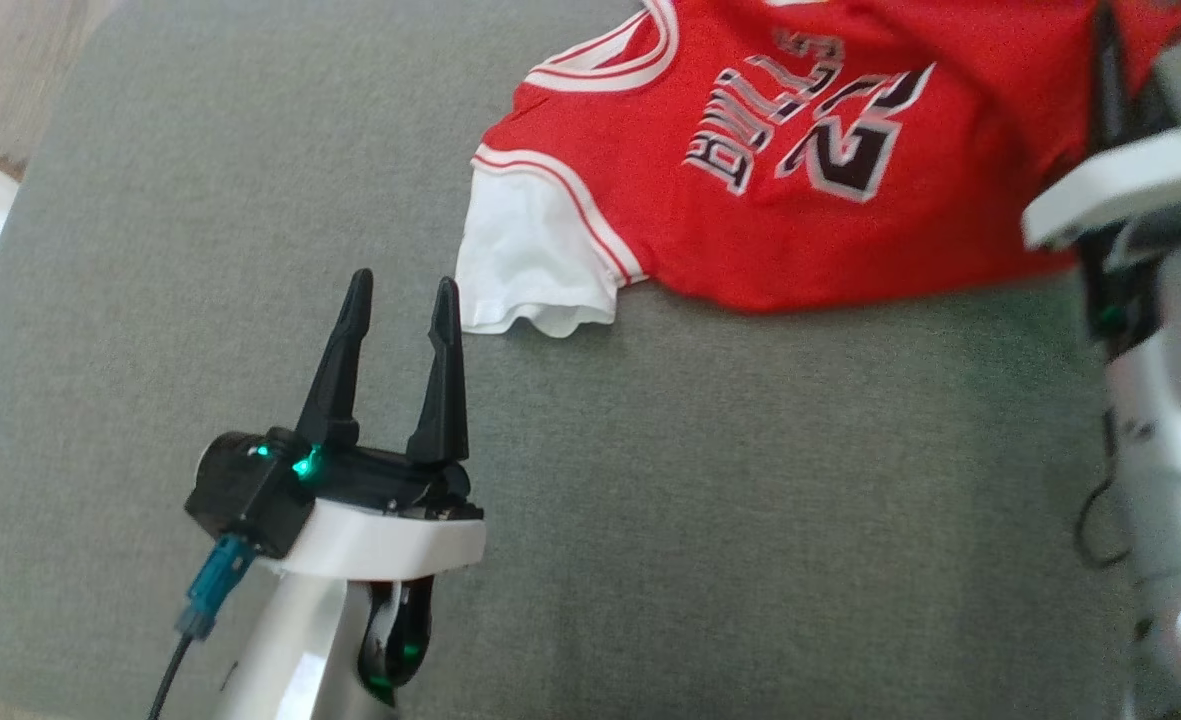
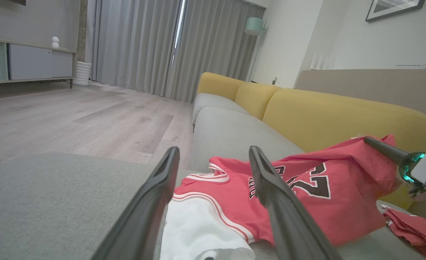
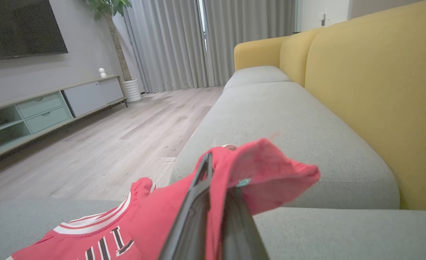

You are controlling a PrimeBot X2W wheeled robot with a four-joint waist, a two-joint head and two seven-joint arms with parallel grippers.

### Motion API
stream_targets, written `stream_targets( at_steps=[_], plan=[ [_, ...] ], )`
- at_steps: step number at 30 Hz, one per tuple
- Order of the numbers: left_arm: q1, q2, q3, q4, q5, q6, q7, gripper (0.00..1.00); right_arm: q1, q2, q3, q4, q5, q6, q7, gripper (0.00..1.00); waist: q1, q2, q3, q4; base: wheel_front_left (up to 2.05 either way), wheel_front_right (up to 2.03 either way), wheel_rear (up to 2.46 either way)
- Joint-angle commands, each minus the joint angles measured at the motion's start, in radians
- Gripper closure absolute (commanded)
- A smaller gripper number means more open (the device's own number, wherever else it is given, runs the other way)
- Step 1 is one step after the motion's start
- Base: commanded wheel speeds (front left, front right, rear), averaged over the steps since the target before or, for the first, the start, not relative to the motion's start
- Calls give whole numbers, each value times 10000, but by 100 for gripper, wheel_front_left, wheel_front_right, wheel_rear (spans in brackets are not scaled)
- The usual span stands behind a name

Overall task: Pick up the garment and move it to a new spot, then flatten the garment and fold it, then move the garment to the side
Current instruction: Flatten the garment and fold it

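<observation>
The garment (image 1: 800,220) is a red basketball jersey with white sleeves and black lettering, lying on the grey cushion at the upper right of the head view. My right gripper (image 3: 216,166) is shut on a red edge of it, and that edge hangs lifted off the cushion. In the left wrist view the right gripper (image 2: 378,144) holds up the garment (image 2: 306,216) at its far corner. My left gripper (image 1: 400,295) stands open just left of the white sleeve (image 1: 530,260), apart from it, with nothing between its fingers (image 2: 169,169).
The grey cushion (image 1: 750,500) spreads wide below and left of the jersey. A yellow sofa backrest (image 2: 324,112) rises behind it. More red cloth (image 2: 414,227) lies at the far right. Wooden floor (image 2: 72,119) and a low cabinet (image 3: 36,108) lie beyond.
</observation>
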Motion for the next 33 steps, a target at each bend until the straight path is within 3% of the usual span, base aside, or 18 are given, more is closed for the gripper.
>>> stream_targets(
  at_steps=[1,6,7,8,13,20,27,33],
  plan=[
    [-123,72,190,-384,-115,83,-51,0,-802,-183,46,-287,-159,-9,227,100,1,-1,230,217,0,0,0],
    [-369,72,44,-397,-251,84,-51,0,-2037,-958,-437,717,-757,-9,855,100,1,-1,672,650,0,0,0],
    [-417,72,27,-401,-283,93,-51,0,-2274,-1052,-505,1036,-848,-9,1039,85,1,-1,748,711,0,0,0],
    [-454,72,10,-400,-313,96,-51,0,-2499,-1117,-596,1367,-886,-9,1228,0,1,-1,815,763,0,0,0],
    [-554,72,-61,-377,-441,161,-51,0,-3255,-1690,-495,2394,-1435,-9,1220,0,1,-1,899,882,0,0,0],
    [-532,72,107,-389,-392,200,-51,0,-3415,-1655,-57,2801,-1227,-9,357,0,1,-1,651,348,0,0,0],
    [-472,72,301,-365,-218,147,-51,0,-2879,-1277,566,2290,-488,-9,-563,0,1,-1,216,-293,0,0,0],
    [-240,72,533,-330,-88,158,-51,0,-1417,-717,1054,657,582,-9,-1029,0,1,-1,-377,-832,0,0,0]
  ],
)
